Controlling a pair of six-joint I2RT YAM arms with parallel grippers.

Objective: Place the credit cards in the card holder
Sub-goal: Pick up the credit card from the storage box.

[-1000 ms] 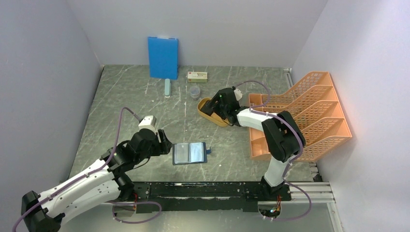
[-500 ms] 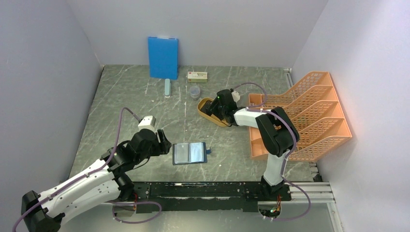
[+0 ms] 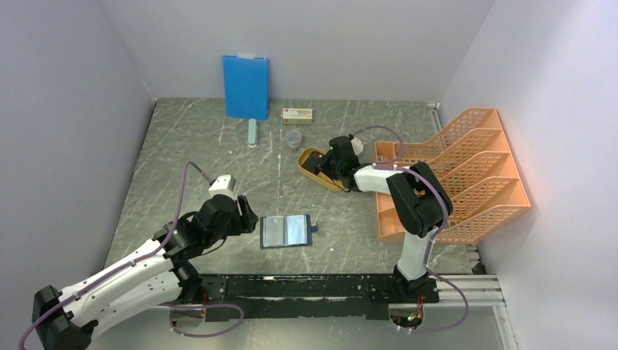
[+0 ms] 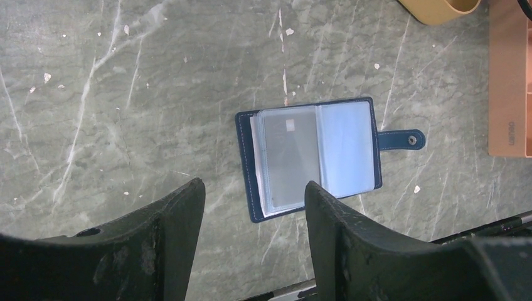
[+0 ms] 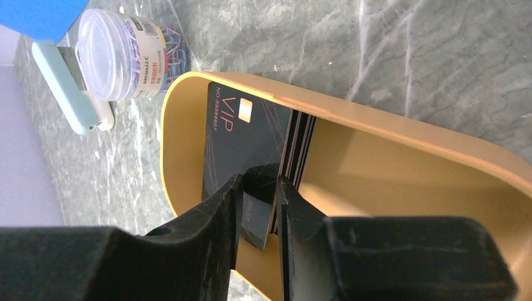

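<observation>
Fingers of the left gripper (image 3: 251, 216) stand apart, empty, just left of the open card holder (image 3: 286, 230) at near centre; the right gripper (image 3: 329, 166) is down in the far tray (image 3: 307, 162). Left wrist: card holder lies flat beyond spread fingers. Right wrist: fingers narrowly straddle black cards (image 5: 244, 138); clamped or not, cannot tell.

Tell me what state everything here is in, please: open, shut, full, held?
card holder: open, flat on the table.
credit cards: stacked in the tray.
tray: holding the cards.
paper-clip jar: lid on.
left gripper: open, empty, beside the card holder.
right gripper: fingers astride the top card's edge; grip unclear.
</observation>
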